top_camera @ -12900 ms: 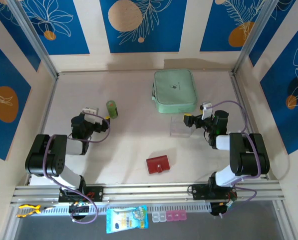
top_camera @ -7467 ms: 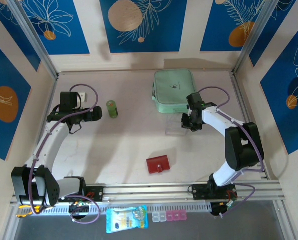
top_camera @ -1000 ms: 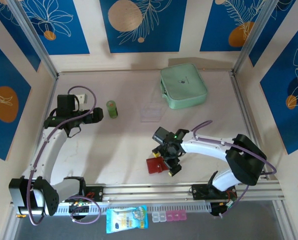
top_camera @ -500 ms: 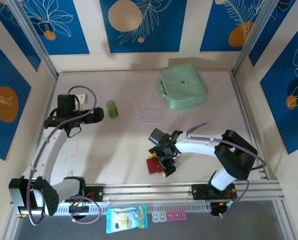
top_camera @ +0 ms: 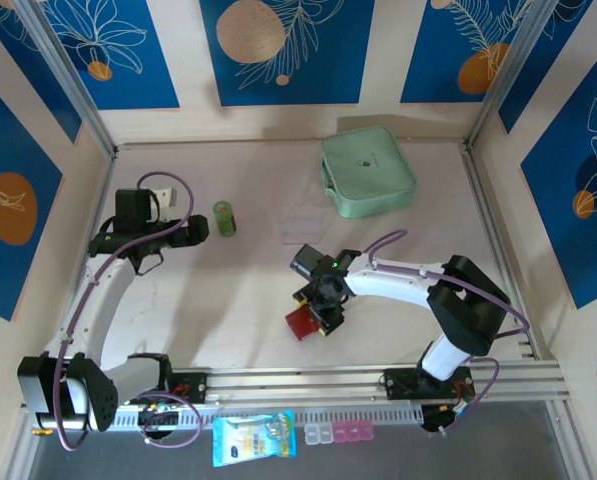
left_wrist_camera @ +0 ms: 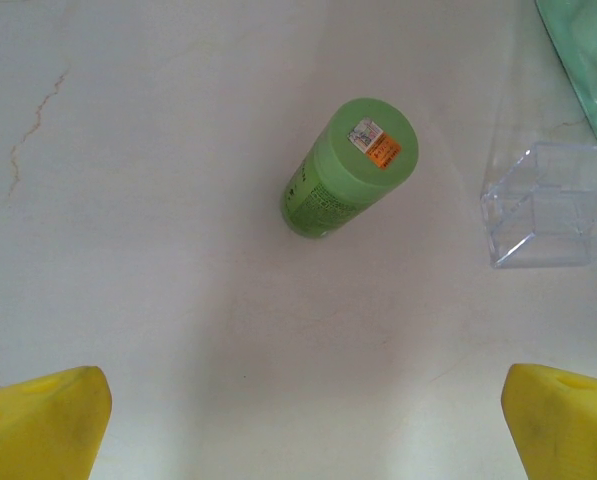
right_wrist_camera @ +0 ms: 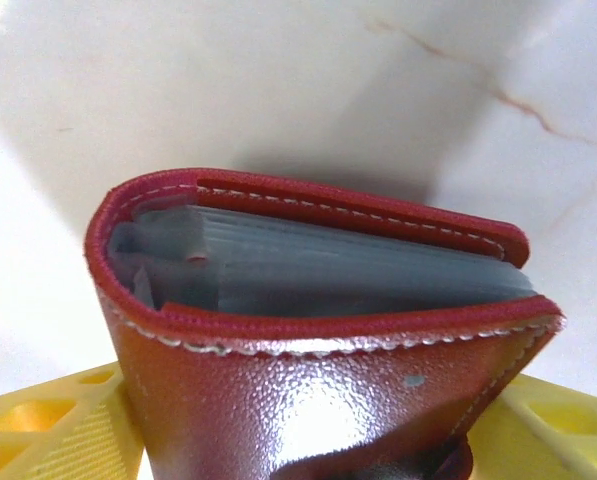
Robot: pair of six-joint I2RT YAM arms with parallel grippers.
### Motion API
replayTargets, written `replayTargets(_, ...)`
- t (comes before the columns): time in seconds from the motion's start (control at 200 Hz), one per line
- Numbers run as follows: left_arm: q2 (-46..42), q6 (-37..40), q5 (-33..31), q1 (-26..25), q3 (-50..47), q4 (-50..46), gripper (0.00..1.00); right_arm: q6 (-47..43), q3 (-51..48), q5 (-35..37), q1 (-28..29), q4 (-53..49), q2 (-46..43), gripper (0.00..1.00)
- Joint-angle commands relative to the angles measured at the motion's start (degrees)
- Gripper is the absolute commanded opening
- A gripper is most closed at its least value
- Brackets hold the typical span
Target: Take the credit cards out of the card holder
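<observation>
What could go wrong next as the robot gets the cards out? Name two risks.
1. The right end effector alone grips the folded card holder; its glossy cover could slip free.
2. The left end effector hangs open above the green bottle and could knock it reaching over.

Pale, perhaps marbled table [top_camera: 248,262] between blue leaf-patterned walls [top_camera: 323,62].

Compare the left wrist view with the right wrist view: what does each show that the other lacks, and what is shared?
Left wrist: a green bottle, a clear plastic box and a corner of the mint-green pouch, beyond the open left pincer. Right wrist: the card holder, pale sleeves edge-on, gripped by the right pincer. Both: yellow fingers and the pale table.
</observation>
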Motion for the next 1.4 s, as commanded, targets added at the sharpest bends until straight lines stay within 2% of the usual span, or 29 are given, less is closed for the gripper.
replayTargets(0.0,-0.63,-0.52,0.78,-0.48,-0.51,1.01,1.0,-12.2,4.02,2.67,-1.24,-4.94,1.76,0.74)
replayTargets(0.335,-1.55,-4.99,2.44,-1.49,-0.53,-0.49,1.0,-48.95,17.08,-0.57,-4.8,-10.21,10.34,0.73)
replayTargets(0.555,-0.35,-9.89,5.31,-4.86,-2.09,-0.65,0.99,-62.04,25.5,-1.97,-5.86,-12.96,17.09,0.71)
replayTargets(0.745,-1.79,-17.72,11.28,-6.01,-8.49,8.04,0.97,-66.12,30.32,-2.49,-6.25,-14.19,21.93,0.71)
replayTargets(0.875,-1.81,-20.45,10.78,-8.37,-11.4,11.81,0.95,-66.98,31.88,-0.9,-6.3,-15.61,24.71,0.71)
replayTargets(1.065,-0.2,-24.08,10.99,-12.08,-15.39,17.87,0.88,-66.76,31.62,-1.41,-6.85,-12.57,26.08,0.74)
replayTargets(1.241,1.78,-27.97,9.92,-16.5,-17.83,21.65,0.84,-66.46,30.91,-0.91,-7.03,-11.97,23.54,0.84)
replayTargets(1.346,4.51,-29.63,9.73,-19.26,-17.27,21.7,0.77,-65.57,28.97,-1.1,-7.27,-10.96,19.76,0.87)
replayTargets(1.396,6.16,-30.72,10.43,-20.29,-16.89,22.3,0.7,-64.59,27.45,-0.96,-7.55,-10.34,17.41,0.87)
